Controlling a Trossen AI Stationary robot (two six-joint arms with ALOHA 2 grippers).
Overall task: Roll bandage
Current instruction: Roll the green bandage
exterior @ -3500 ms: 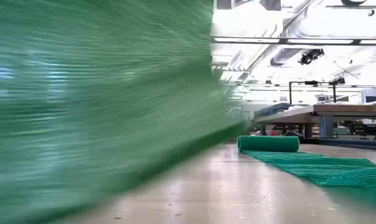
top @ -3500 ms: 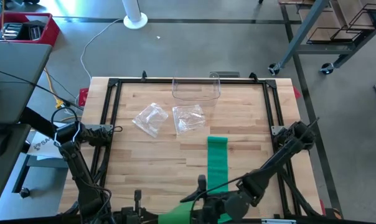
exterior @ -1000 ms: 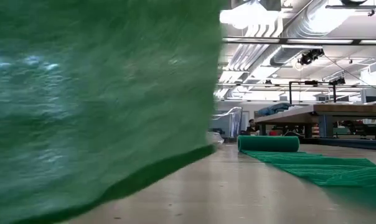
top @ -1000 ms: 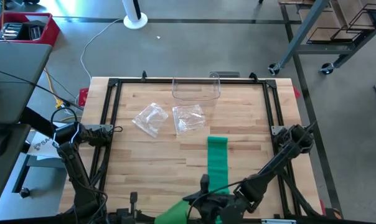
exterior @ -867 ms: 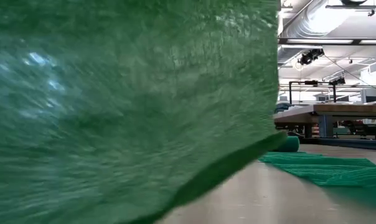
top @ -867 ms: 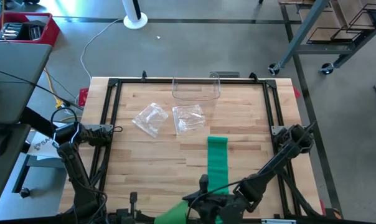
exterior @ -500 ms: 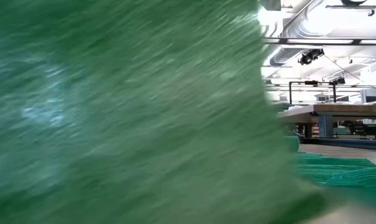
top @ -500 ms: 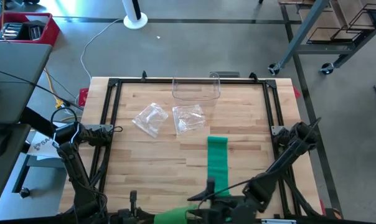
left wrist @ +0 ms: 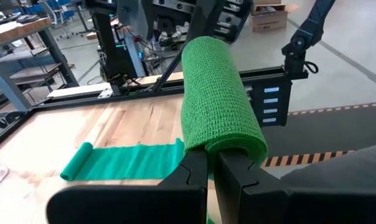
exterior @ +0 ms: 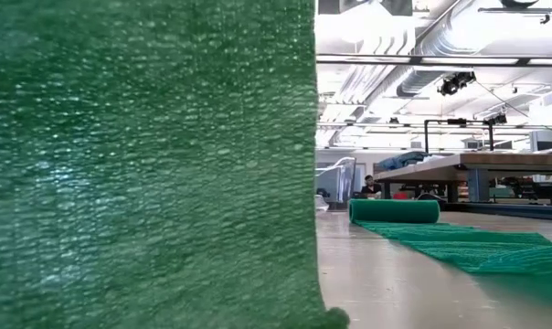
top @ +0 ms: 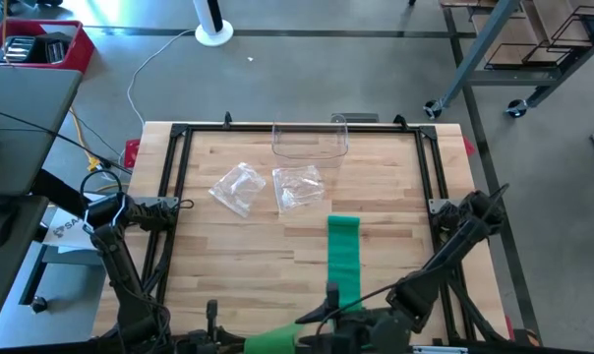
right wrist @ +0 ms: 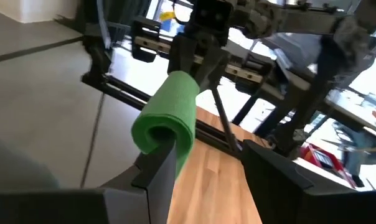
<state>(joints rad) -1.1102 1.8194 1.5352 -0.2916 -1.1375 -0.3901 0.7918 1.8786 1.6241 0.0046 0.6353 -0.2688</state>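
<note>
The green bandage lies partly unrolled as a strip (top: 344,254) on the wooden table, its far end a small roll (exterior: 395,210). A separate, lighter green bandage is wound into a thicker roll (left wrist: 218,99), lifted above the near edge, with my left gripper (left wrist: 211,163) shut on it. Loose bandage cloth (exterior: 148,164) hangs close in front of the low camera. My right gripper (right wrist: 203,163) stands open at the roll's other end (right wrist: 158,134), with one finger (right wrist: 160,168) just below that end. My left gripper is shut on one end of the thick roll (left wrist: 228,148). The wound cloth lies over the fingertips and hides the place of contact. The roll sticks out beyond the fingers in line with them, lifted clear of the table. Whether my right gripper's finger touches the roll's other end, I cannot tell.
Two crumpled clear plastic bags (top: 240,187) (top: 299,187) lie on the table's far half. A clear container (top: 310,141) stands at the far edge. Black frame rails (top: 174,197) run along the table's sides.
In the high view the lifted roll has turned from slanting to lying along the near edge. The right arm has moved only a little. The cloth before the low camera has swung across and now hangs with its edge upright.
</note>
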